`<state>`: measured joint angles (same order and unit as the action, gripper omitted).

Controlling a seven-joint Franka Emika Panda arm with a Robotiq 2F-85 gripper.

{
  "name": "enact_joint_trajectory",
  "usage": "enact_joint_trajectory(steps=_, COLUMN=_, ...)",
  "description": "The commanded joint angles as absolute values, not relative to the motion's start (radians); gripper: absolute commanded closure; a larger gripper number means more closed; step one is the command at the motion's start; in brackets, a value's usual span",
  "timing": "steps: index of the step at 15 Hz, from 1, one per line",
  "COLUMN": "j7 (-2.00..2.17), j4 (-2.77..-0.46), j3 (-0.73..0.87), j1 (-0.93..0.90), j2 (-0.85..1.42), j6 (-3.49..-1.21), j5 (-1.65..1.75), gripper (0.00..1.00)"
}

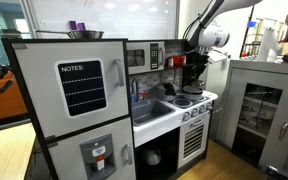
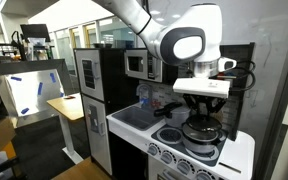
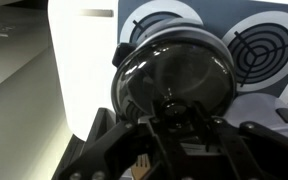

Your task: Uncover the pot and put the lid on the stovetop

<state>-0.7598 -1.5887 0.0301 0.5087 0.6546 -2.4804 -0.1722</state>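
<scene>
**Gripper clenched on the lid**

The gripper (image 3: 176, 118) is clenched on the knob of the glass lid (image 3: 174, 62), directly over the pot (image 2: 201, 135). The pot stands on the dark grey stovetop (image 2: 240, 150), right of the sink (image 2: 132, 118).

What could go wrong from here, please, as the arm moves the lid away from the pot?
1. The end effector looks shut on only the small knob of the glass lid; the lid could slip when carried.
2. If the lid knocks it, the small pot may slide or tip.
3. The free burner lies close beside the pot; setting the lid there might knock it.
</scene>
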Motion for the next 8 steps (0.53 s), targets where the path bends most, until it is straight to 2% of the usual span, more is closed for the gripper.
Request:
enact_joint_trajectory(steps=1, j7=-0.750, j4=-1.673, j3=0.058, j1=0.503, j2=0.586, j6=-2.456, j5=-0.147, gripper=0.92)
enact_joint_trajectory(steps=8, j7=-0.771, j4=-1.833, j3=0.084, j1=0.506, j2=0.464, j6=-2.453, j5=-0.157, gripper=0.92)
